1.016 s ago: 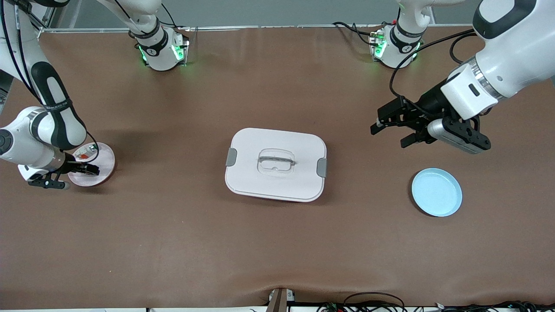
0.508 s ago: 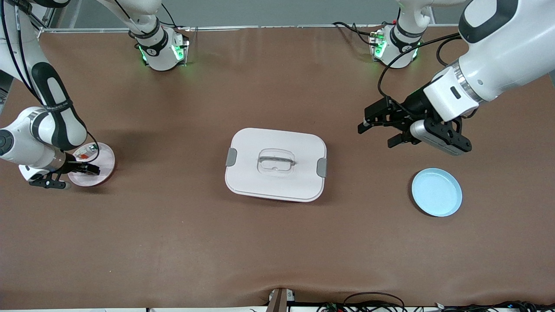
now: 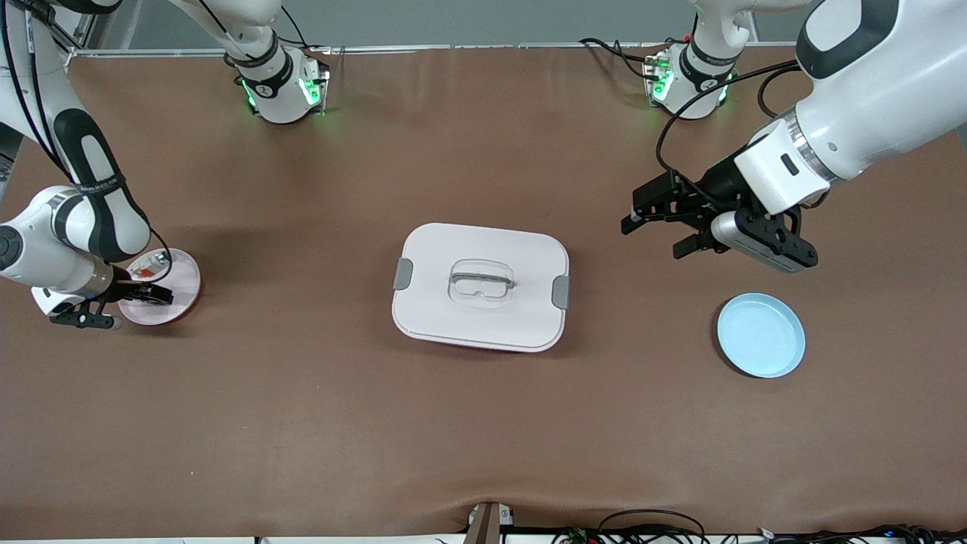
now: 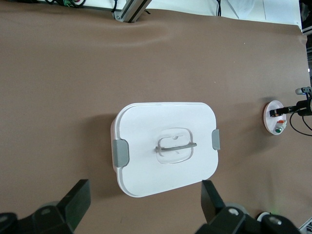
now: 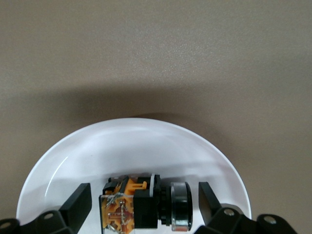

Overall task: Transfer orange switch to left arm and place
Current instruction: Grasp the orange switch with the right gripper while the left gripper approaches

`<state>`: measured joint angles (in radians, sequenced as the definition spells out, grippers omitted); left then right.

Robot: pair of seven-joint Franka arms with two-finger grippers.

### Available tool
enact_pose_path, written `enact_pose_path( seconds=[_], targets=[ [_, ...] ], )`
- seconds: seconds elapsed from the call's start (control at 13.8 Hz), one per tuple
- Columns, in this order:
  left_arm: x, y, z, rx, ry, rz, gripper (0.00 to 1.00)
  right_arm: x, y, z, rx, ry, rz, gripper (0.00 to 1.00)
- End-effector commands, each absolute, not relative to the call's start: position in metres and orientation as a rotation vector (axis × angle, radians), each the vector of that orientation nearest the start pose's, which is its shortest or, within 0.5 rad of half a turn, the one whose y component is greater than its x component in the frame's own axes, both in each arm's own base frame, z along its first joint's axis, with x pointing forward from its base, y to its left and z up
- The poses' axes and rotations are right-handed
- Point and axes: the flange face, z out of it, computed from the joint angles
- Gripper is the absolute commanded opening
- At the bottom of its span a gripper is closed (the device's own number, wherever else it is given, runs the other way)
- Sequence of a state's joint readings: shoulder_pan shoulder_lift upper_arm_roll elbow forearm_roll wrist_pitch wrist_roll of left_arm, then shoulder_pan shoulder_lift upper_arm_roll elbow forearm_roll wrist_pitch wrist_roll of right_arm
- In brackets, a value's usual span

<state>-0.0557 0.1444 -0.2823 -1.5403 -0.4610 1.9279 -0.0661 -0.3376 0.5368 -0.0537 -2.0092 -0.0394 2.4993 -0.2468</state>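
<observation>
The orange switch point(image 5: 141, 204), a black block with orange marks and a round cap, lies on its side on a pale pink plate point(image 5: 136, 146) at the right arm's end of the table. My right gripper point(image 5: 144, 195) is down over this plate point(image 3: 181, 281), open, one finger on each side of the switch with a small gap on both sides. The white box point(image 3: 480, 285) with grey clips sits mid-table. My left gripper point(image 3: 653, 236) hangs open and empty over bare table between the box and the left arm's base. Its wrist view looks down on the box point(image 4: 165, 146).
A light blue plate point(image 3: 761, 335) lies at the left arm's end, nearer the front camera than the left gripper. Cables run along the table's front edge.
The left arm has swung its gripper a little toward the box, most of it in the first half second. The right gripper stays down over the pink plate.
</observation>
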Motion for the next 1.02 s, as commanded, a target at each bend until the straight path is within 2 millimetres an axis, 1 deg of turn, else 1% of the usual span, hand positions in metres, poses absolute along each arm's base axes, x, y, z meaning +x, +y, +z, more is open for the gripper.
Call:
enact_pose_path(
  seconds=[0.0, 0.07, 0.15, 0.22, 0.44, 0.58, 0.73, 0.87, 0.94],
  targets=[
    [0.591, -0.227, 0.605, 2.574, -0.210, 0.201, 1.00, 0.557, -0.234, 0.177, -3.160, 0.154, 0.090, 0.65],
    [0.591, -0.227, 0.605, 2.574, -0.210, 0.201, 1.00, 0.557, -0.234, 0.177, -3.160, 0.154, 0.090, 0.38],
    [0.591, -0.227, 0.605, 2.574, -0.210, 0.201, 1.00, 0.557, -0.234, 0.177, -3.160, 0.154, 0.090, 0.17],
    [0.591, -0.227, 0.605, 2.574, -0.210, 0.201, 1.00, 0.557, -0.234, 0.177, -3.160, 0.154, 0.090, 0.00],
    [0.590, -0.228, 0.605, 2.574, -0.212, 0.200, 1.00, 0.559, -0.235, 0.179, -3.161, 0.159, 0.087, 0.00],
    [0.591, -0.227, 0.605, 2.574, -0.210, 0.201, 1.00, 0.566, -0.236, 0.187, -3.161, 0.155, 0.090, 0.00],
    [0.591, -0.227, 0.606, 2.563, -0.203, 0.199, 1.00, 0.573, -0.237, 0.200, -3.138, 0.161, 0.173, 0.00],
    [0.593, -0.229, 0.607, 2.540, -0.187, 0.212, 1.00, 0.579, -0.231, 0.216, -3.091, 0.185, 0.304, 0.00],
    [0.594, -0.230, 0.605, 2.540, -0.188, 0.214, 1.00, 0.582, -0.229, 0.226, -3.075, 0.213, 0.340, 0.00]
  ],
)
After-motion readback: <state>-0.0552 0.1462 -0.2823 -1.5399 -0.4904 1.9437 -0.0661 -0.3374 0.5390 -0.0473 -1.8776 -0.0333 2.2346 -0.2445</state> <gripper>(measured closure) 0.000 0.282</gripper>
